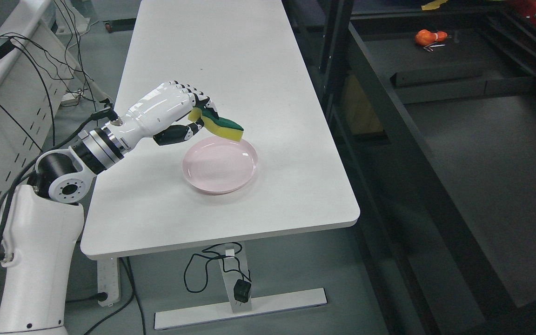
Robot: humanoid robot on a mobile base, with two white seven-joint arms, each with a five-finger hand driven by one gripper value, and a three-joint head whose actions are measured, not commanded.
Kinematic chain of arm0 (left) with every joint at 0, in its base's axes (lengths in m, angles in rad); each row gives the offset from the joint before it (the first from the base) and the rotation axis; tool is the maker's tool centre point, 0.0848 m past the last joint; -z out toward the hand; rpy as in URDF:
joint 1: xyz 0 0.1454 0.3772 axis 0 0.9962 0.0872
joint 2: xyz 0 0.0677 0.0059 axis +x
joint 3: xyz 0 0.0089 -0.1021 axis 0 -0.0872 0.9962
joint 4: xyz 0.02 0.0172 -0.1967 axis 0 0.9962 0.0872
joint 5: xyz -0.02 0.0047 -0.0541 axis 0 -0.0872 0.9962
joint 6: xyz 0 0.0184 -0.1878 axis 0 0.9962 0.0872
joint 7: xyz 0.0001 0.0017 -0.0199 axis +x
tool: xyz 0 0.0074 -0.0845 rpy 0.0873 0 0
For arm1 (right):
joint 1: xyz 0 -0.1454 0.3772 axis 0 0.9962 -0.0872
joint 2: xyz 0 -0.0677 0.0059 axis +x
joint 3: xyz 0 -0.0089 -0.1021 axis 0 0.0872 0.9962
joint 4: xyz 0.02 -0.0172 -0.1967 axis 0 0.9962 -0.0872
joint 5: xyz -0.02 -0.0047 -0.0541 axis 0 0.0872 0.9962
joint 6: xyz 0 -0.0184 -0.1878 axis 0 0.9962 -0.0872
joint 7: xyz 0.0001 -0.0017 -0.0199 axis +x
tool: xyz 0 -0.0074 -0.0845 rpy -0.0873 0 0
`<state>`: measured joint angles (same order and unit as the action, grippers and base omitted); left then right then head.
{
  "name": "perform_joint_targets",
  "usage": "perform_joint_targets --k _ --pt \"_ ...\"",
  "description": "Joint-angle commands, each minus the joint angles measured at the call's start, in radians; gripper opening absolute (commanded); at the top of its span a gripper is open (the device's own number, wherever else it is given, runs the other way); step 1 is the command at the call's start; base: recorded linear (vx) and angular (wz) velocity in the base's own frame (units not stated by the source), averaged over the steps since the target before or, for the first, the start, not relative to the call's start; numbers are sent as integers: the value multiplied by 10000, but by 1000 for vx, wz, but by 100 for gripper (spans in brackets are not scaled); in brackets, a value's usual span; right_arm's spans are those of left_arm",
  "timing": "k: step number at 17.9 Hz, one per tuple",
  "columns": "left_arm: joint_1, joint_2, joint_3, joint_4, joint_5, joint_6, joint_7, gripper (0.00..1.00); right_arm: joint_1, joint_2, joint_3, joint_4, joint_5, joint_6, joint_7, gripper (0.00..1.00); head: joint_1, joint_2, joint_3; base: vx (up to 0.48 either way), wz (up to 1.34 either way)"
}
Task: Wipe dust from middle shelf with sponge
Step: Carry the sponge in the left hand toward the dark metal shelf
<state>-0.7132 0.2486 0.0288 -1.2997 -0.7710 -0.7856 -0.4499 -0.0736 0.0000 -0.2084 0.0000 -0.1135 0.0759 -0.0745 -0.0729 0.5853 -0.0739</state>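
Dark shelving unit (458, 153) fills the right side, its broad dark shelf surfaces bare apart from a small orange object (428, 37) on a far upper level. White table (231, 65) runs down the middle, just beside the shelving's left edge. Left arm (40, 242) comes in from the lower left, over the table's near left corner. Pink plate (220, 164) sits on the table toward the near end, nothing in it. Left hand (165, 114) is held above the table just left of the plate, fingers (189, 93) curled over and thumb underneath, clamped on a yellow and green sponge (219, 125). Sponge sticks out to the right of the hand, free end over the plate's far rim; can't tell if it touches. Sponge is well apart from the shelving.
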Motion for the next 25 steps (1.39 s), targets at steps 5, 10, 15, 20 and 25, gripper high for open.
perform_joint_targets --k 5,10,15,20,25 --pt "75 -1 34 -333 178 3 -10 0 0 -175 -2 -175 0 8 8 100 0 0 0 -211 -312" --pt "183 -322 -57 -302 193 3 -148 0 0 -175 -2 -175 0 8 8 100 0 0 0 -218 -341" --pt "137 -1225 -441 -333 254 3 -592 0 0 -175 -2 -175 0 8 8 100 0 0 0 -212 -299" --pt "75 -1995 -855 -302 301 3 -854 0 0 -175 13 -175 0 8 8 100 0 0 0 -237 -238" --pt "76 -2312 -917 -256 316 3 -869 0 0 -175 -2 -175 0 8 8 100 0 0 0 -245 -282"
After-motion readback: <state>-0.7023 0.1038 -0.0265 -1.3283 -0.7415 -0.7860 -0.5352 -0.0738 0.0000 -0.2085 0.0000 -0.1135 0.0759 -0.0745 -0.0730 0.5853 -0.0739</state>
